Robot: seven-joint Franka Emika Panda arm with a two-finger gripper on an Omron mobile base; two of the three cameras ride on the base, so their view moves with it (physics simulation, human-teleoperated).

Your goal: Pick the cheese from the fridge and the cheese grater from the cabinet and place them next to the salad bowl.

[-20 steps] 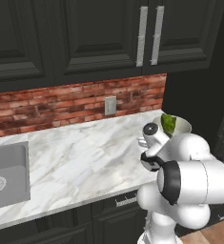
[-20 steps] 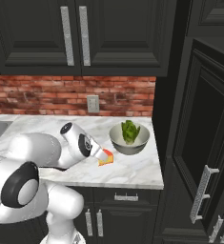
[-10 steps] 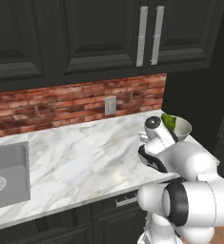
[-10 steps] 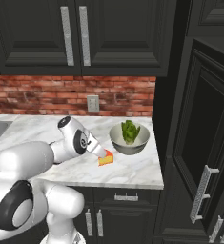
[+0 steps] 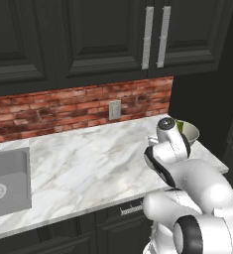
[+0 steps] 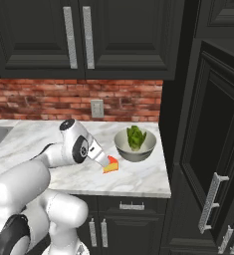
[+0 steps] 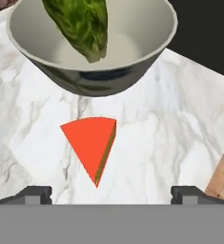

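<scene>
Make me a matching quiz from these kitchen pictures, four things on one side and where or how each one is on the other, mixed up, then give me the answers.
Things:
1. cheese
2. salad bowl
3. hand
4. sink

Place or state:
A. sunk into the counter's far left end
B. open, just above the wedge
C. lying on the marble beside the bowl
D. holding green lettuce, near the counter's right end

Pairs: 1-C, 2-D, 3-B, 4-A
</scene>
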